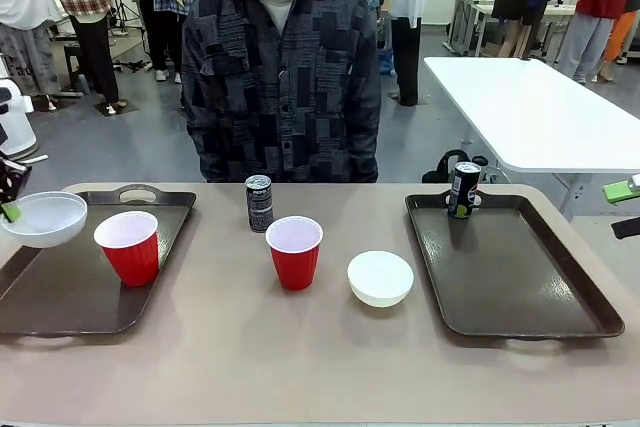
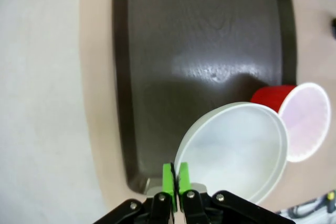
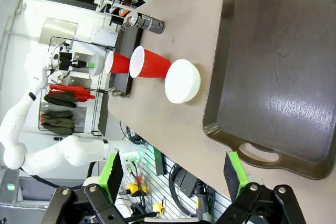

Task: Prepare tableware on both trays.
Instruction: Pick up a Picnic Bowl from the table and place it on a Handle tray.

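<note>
A white bowl [image 2: 236, 150] is pinched by its rim in the left hand [image 2: 176, 174]; the red cup [image 2: 299, 119] beside it could be toppled during lowering.

Tan table [image 1: 230, 367] set with trays and loose tableware.
A left tray [image 1: 60, 297] and a right tray [image 1: 520, 287] lie at its ends; between them stand a dark can [image 1: 259, 203], a red cup [image 1: 295, 252] and a white bowl [image 1: 380, 278], each apart.
</note>
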